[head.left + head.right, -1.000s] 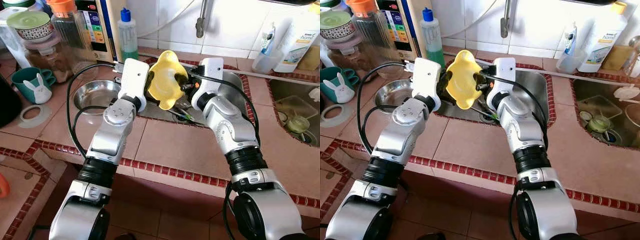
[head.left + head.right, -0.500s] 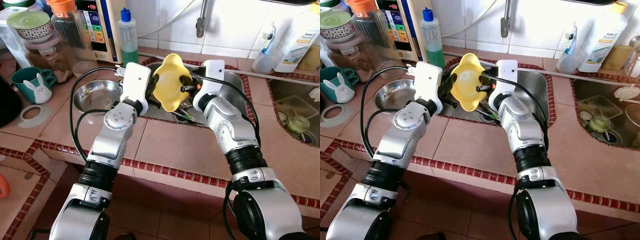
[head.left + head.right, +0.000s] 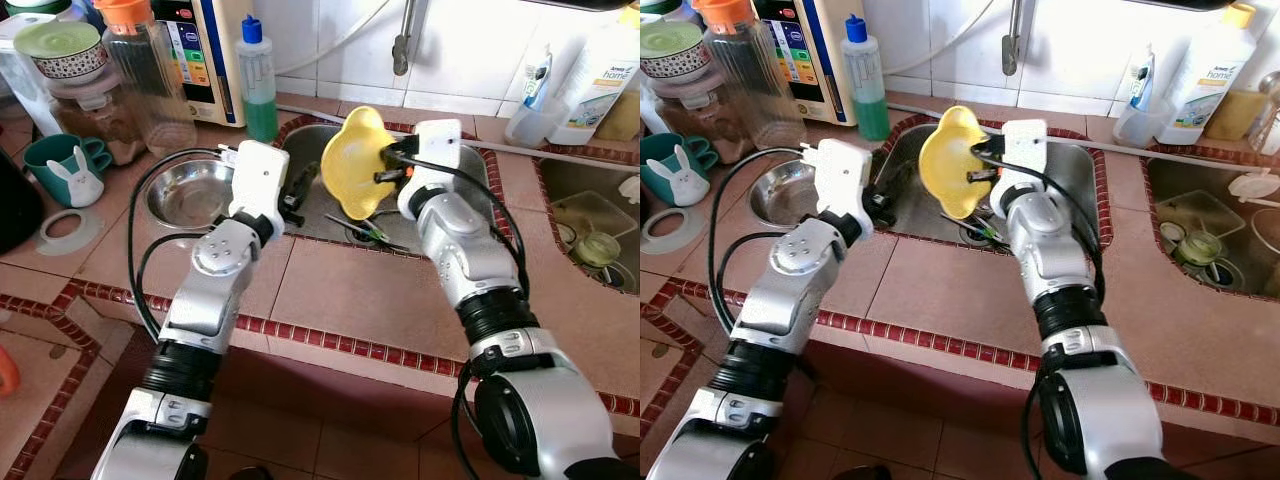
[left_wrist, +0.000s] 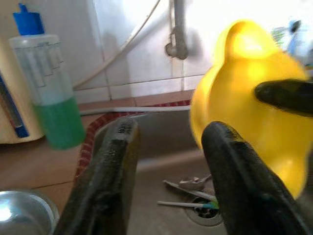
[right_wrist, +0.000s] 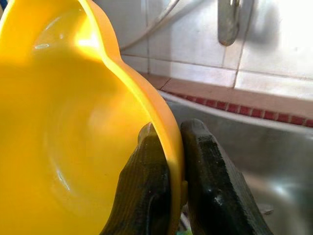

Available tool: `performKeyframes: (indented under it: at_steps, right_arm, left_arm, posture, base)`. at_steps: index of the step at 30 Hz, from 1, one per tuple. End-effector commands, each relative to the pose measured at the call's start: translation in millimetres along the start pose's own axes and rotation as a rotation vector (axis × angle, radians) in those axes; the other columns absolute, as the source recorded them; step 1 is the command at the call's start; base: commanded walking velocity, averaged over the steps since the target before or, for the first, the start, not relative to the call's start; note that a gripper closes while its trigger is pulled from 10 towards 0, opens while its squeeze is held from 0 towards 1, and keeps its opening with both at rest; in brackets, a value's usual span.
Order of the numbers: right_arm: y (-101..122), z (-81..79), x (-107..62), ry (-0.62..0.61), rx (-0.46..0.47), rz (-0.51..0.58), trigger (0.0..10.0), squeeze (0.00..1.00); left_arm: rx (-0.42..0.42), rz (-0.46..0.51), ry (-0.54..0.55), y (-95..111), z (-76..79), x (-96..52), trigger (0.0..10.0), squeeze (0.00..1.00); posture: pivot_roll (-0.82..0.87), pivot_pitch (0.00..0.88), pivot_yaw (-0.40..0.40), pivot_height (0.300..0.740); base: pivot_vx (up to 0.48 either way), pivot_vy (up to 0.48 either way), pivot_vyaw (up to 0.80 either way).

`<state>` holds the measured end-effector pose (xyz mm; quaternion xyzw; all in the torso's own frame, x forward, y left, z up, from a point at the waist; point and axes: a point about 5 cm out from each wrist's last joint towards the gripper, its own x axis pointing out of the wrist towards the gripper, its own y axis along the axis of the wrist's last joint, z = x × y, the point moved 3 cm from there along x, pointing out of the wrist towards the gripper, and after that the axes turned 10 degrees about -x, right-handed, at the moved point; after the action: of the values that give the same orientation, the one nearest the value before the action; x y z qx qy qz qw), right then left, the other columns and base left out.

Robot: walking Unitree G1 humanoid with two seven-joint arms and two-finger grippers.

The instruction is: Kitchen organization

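Note:
A yellow wavy-rimmed plastic bowl (image 3: pixel 358 160) hangs tilted over the steel sink (image 3: pixel 455 165). My right gripper (image 3: pixel 383 165) is shut on its rim, one finger inside and one outside, as the right wrist view shows around the bowl (image 5: pixel 73 122). My left gripper (image 3: pixel 296 190) is open and empty, to the left of the bowl at the sink's left edge; the bowl (image 4: pixel 254 112) is outside its fingers. Utensils (image 3: pixel 362 228) lie by the drain.
A steel bowl (image 3: pixel 190 190) sits on the tiled counter left of the sink. Behind it stand a green soap bottle (image 3: pixel 257 80), jars (image 3: pixel 145 70) and a teal rabbit mug (image 3: pixel 62 168). A second sink (image 3: pixel 590 225) with dishes lies to the right. The faucet (image 3: pixel 403 40) hangs above.
My left gripper let go of the yellow bowl and drew back to the left. My right gripper carried the bowl slightly right.

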<state>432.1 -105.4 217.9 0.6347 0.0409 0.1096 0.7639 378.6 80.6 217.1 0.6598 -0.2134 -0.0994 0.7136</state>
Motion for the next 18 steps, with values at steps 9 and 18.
performKeyframes:
  at_steps: [9,18]
  right_arm:
    - [3,0.2,7.4,-0.039,-0.173,0.031,0.0,0.00]
    - [-15,5.8,5.5,-0.103,-0.405,-0.010,0.0,0.00]
  left_arm:
    - [0.037,-0.056,-0.039,-10,-3.7,-18.2,10.0,1.00]
    - [0.043,-0.085,0.024,-16,-15.8,-33.6,10.0,1.00]
  posture:
    - [0.07,0.128,0.025,0.740]
    - [0.10,0.131,0.026,0.740]
  base:
    - [0.000,0.000,0.00]
    - [0.000,0.000,0.00]
